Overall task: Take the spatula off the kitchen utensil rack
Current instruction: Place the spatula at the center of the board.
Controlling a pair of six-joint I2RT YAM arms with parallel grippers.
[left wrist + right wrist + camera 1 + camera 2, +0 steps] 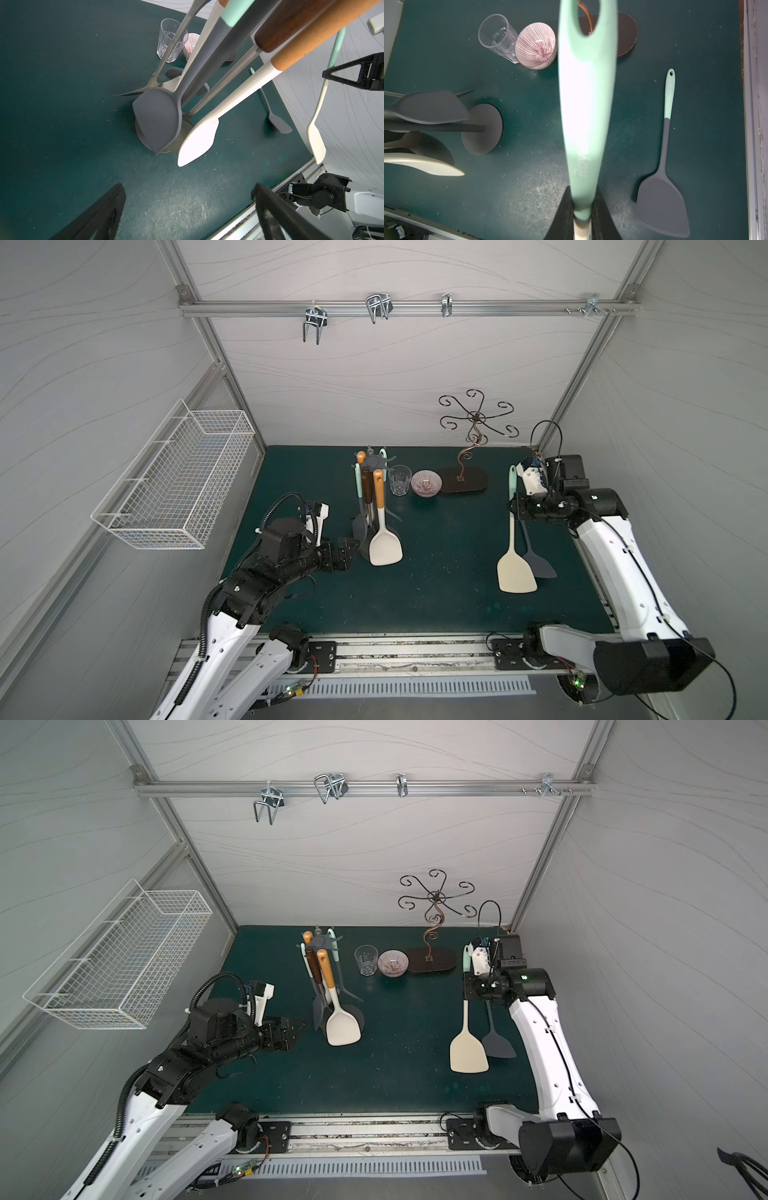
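The kitchen utensil rack (371, 464), dark grey with a round base (481, 128), stands at the middle left of the green mat with several utensils hanging on it, among them a cream spatula with a wooden handle (385, 549). My right gripper (582, 193) is shut on the mint handle of a cream spatula (515, 570), held in the air well to the right of the rack, blade hanging down. My left gripper (188, 193) is open and holds nothing, close beside the rack's base (349, 549).
A grey spatula with a mint handle (540, 564) lies on the mat under the held one. A glass (400, 480), a striped bowl (426, 483) and a bronze wire stand (463, 481) stand behind. A white wire basket (174, 485) hangs on the left wall.
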